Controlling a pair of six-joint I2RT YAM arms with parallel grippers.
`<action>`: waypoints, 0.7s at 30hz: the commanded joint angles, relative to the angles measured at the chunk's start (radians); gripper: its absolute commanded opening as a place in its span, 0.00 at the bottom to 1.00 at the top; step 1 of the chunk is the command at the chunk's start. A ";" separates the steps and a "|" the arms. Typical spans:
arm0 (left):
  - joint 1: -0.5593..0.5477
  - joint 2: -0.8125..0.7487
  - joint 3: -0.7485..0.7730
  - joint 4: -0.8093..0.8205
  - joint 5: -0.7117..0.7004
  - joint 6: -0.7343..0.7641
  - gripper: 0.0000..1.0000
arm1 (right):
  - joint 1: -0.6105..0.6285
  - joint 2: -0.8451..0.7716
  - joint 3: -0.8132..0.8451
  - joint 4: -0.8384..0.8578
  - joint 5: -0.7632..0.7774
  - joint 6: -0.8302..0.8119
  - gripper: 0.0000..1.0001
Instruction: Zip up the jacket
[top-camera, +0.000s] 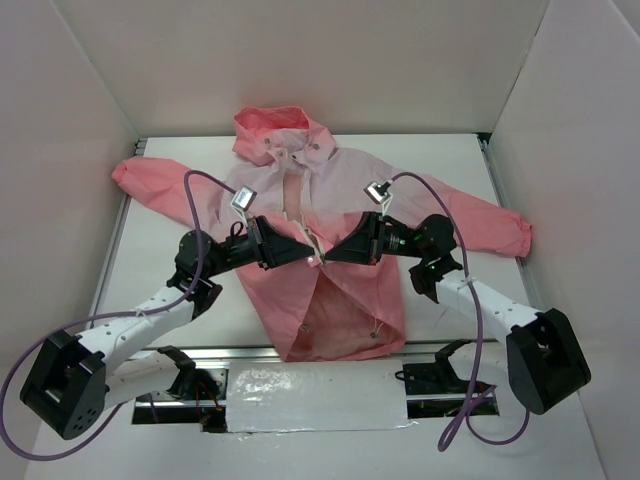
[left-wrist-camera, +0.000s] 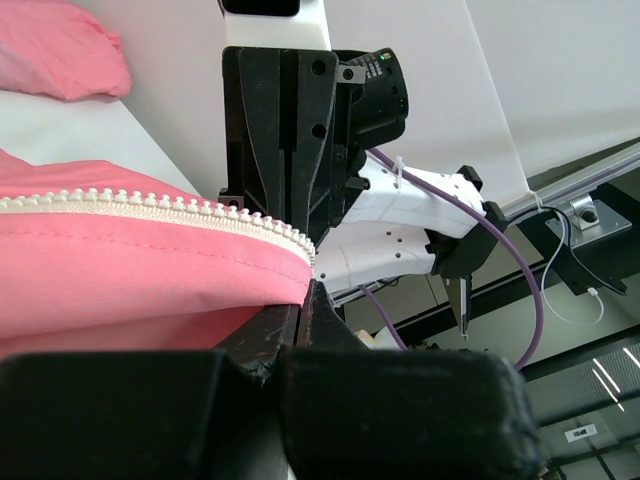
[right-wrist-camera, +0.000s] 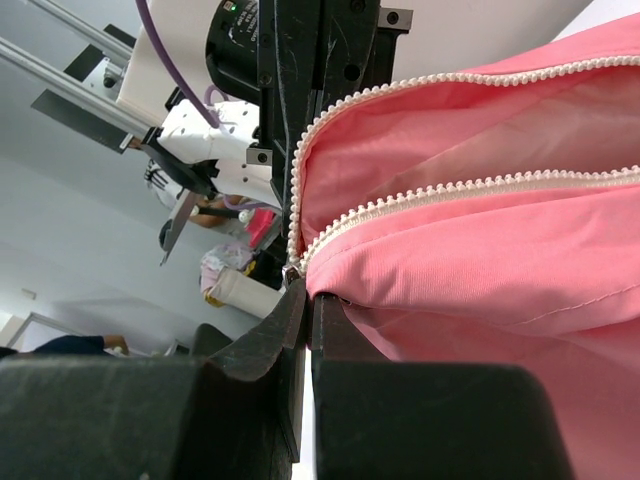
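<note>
Well, the jacket (top-camera: 345, 195) lies flat on its back in the middle of the bench (top-camera: 455, 160), hood (top-camera: 275, 125) at the far side, hem (top-camera: 340, 345) at the near edge, sleeves flung out left and right. Its white zipper (top-camera: 300, 200) runs down the chest. Below the middle the two front panels gape apart into an open wedge that shows the lining.

Right at the tip of that wedge the two arms meet nose to nose. The left end effector (top-camera: 303, 250) is clenched on the left zipper edge. The right end effector (top-camera: 333, 256) is clenched on the cloth just where two rows of teeth come together. I can make out a small metal slider right at its fingers in the right wrist view, but I can't tell whether they have hold of it or only fabric.

That's where I'd expect trouble. If it's only thin cloth in those jaws, a pull could slip it free. It could also drag the whole jacket across the bench, since nothing pins the hem. The tooth rows meet at an angle, so a skewed tug could jam them or draw loose fabric into the track. And the two end effectors sit so close together that a small sideways move might knock one against the other.
</note>
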 joint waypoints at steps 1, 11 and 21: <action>0.001 0.009 0.016 0.101 0.029 -0.001 0.00 | -0.003 0.020 0.066 0.107 -0.027 0.026 0.00; -0.001 0.041 0.050 0.091 0.118 0.029 0.00 | -0.029 0.047 0.129 0.059 -0.067 0.005 0.00; 0.001 -0.024 0.139 -0.299 0.062 0.290 0.00 | -0.040 -0.009 0.186 -0.309 -0.034 -0.162 0.00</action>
